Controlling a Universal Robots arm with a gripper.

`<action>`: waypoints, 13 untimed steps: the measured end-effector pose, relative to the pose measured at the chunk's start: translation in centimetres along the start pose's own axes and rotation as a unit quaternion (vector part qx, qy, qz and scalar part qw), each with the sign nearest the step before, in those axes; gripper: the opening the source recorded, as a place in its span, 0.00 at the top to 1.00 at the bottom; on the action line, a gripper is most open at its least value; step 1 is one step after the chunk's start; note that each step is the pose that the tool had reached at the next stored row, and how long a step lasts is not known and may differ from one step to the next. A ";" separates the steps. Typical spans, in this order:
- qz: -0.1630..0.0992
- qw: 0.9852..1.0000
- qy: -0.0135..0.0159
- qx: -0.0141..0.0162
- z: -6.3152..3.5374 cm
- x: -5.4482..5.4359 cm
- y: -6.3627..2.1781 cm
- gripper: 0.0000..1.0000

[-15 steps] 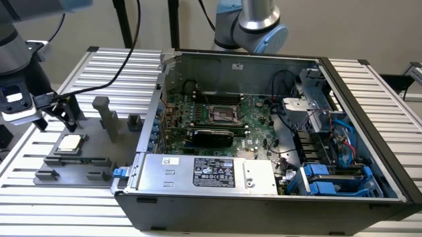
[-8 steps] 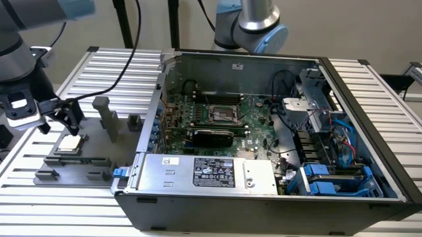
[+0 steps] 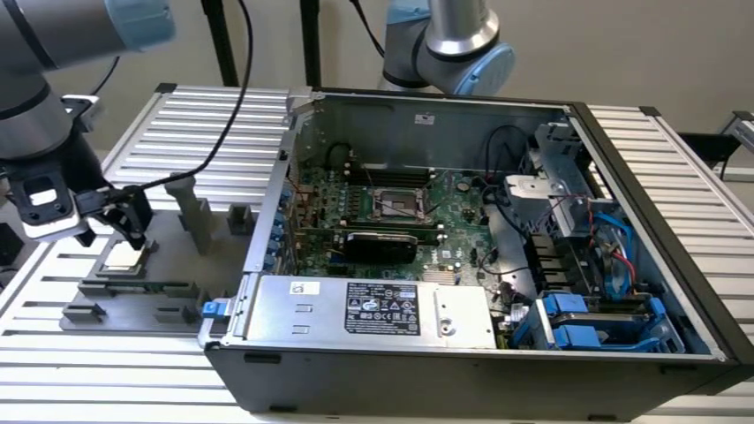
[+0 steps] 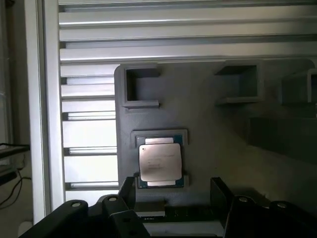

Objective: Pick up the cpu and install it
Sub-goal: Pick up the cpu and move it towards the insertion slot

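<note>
Both fingers [image 4: 219,191] spread wide, the gripper [image 3: 118,235] hangs just above the cpu [image 4: 159,163], which lies flat in a recess of the grey tray [image 4: 208,139], on the exterior view's left of the open case [image 3: 471,371].

Wall: a plain, pale beige wall [image 3: 637,44] stands behind the counter, bare and matt.
Counter: a silver counter [image 3: 666,168] of ribbed aluminium, its slats [image 4: 188,29] laid close side by side with dark grooves between them.
Corners: small black end caps [image 3: 165,87] sit at the counter's far corners.
Posts: two black upright posts [image 3: 219,35] rise just behind the counter's far edge, against the wall.
Neighbour: a second slatted surface [image 3: 742,132] lies just beyond the counter at the exterior view's right, with a dark gap between them.
Light: bright and even, with a pale sheen on the counter's ribs and only soft shadows.
</note>
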State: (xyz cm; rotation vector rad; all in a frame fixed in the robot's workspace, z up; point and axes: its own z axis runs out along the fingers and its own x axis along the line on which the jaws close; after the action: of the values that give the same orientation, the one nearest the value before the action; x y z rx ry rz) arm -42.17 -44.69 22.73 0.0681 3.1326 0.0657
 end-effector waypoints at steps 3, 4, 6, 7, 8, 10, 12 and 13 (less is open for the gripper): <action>0.001 1.000 0.000 0.000 0.55 0.0 0.07 0.29; 0.001 1.000 0.000 0.000 0.73 0.0 0.12 0.29; 0.002 1.000 0.000 0.000 1.10 0.1 0.24 0.29; 0.002 1.000 0.000 0.000 1.28 0.1 0.32 0.29; 0.002 1.000 0.000 0.000 1.47 0.2 0.40 0.29; 0.002 1.000 0.000 0.000 1.84 0.4 0.56 0.29; 0.002 1.000 0.000 0.000 2.21 0.7 0.72 0.29; 0.002 1.000 0.000 0.000 2.39 0.8 0.80 0.29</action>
State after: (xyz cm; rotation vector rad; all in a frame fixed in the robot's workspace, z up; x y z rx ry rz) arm -42.91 -43.76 20.37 0.0737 3.1323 0.0657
